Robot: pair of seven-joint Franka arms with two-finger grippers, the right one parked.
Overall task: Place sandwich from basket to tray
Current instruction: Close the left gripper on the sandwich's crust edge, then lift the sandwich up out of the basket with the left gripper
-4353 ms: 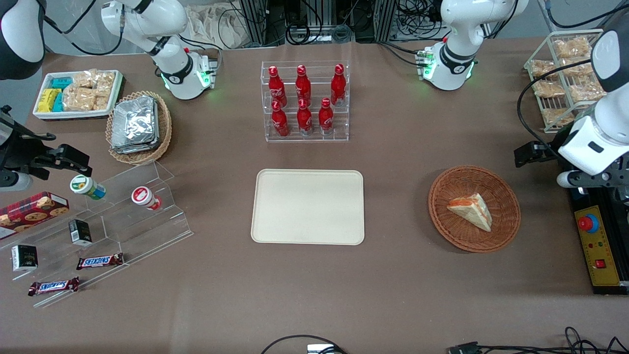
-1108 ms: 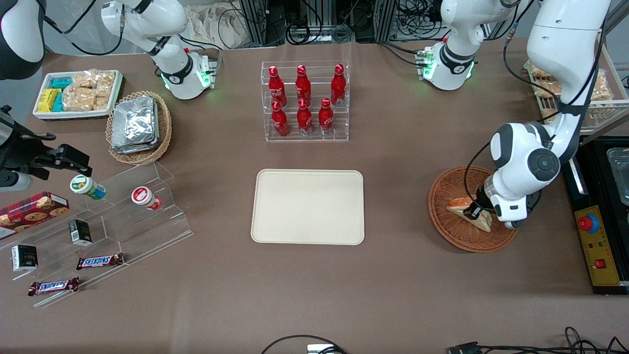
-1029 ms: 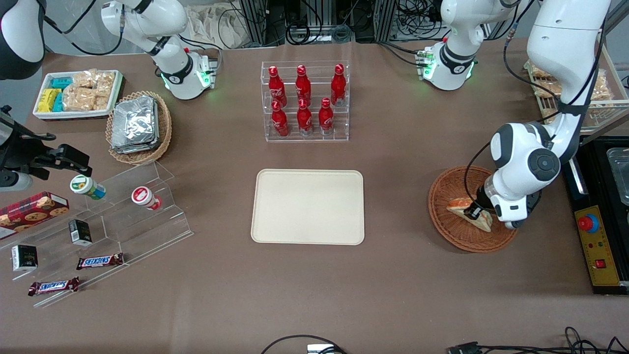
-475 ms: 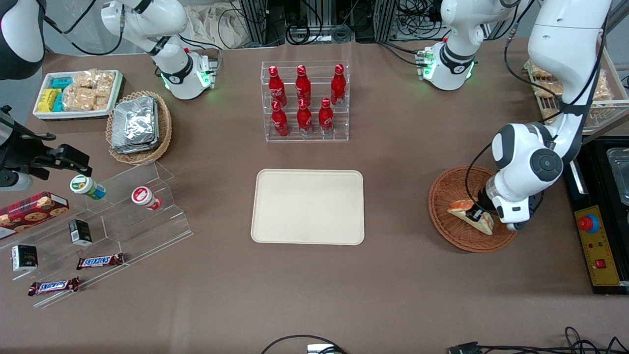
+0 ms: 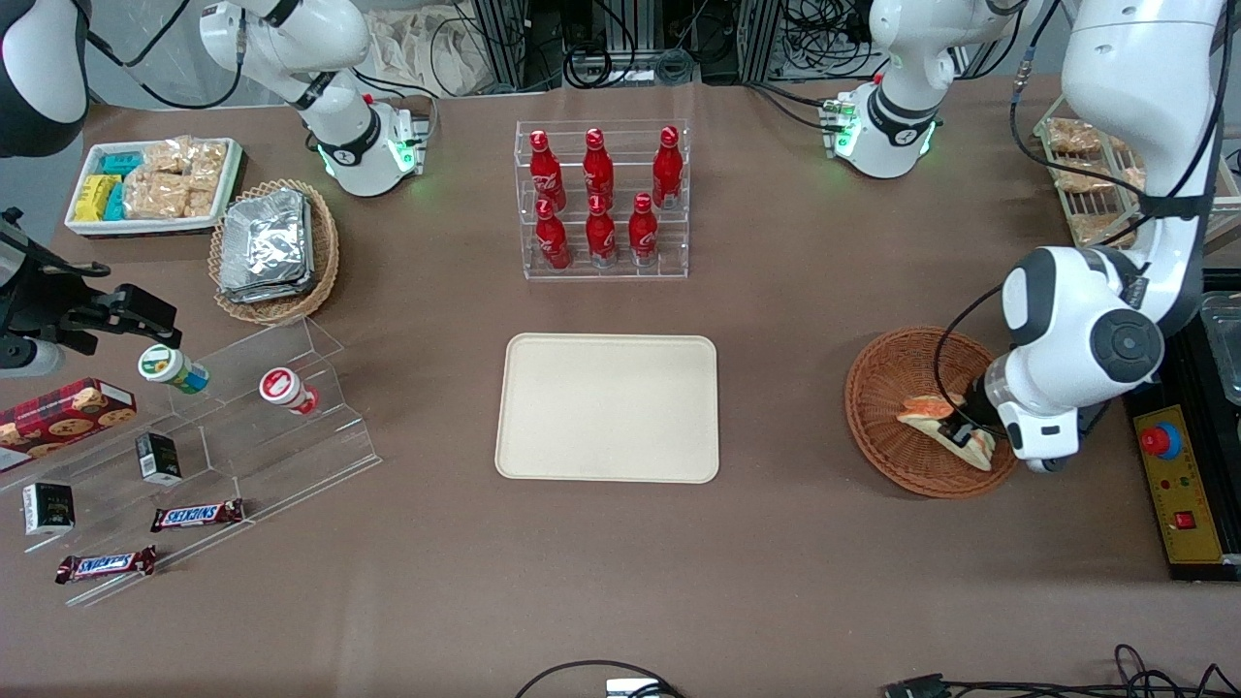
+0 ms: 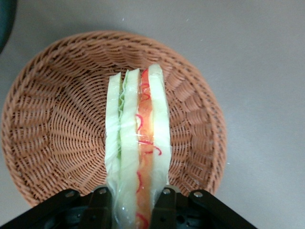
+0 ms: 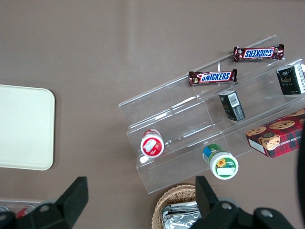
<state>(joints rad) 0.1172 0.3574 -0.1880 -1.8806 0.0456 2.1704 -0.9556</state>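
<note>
Gripping the sandwich [image 6: 138, 143] by its two bread faces, the left arm's gripper [image 6: 133, 202] sits low over the basket [image 5: 887, 388], its jaws clenched on the wedge so that the layered edge of red and green filling faces the wrist camera. The sandwich [image 5: 945, 427] is inside the basket's rim, toward the part nearest the front camera; whether it has cleared the weave cannot be told. A glossy film appears to wrap it, so the surface is probably somewhat slippery. It looks light and soft: the bread would likely crush under a hard squeeze, and the layers could shear apart if pinched across the filling instead of face to face. The present hold, near the middle of the wedge with a finger [image 6: 164, 205] flat on each slice, seems suitable, though the free ends may sag. The tray [image 5: 608, 407] lies bare, well apart from the basket toward the parked arm's end of the table.
</note>
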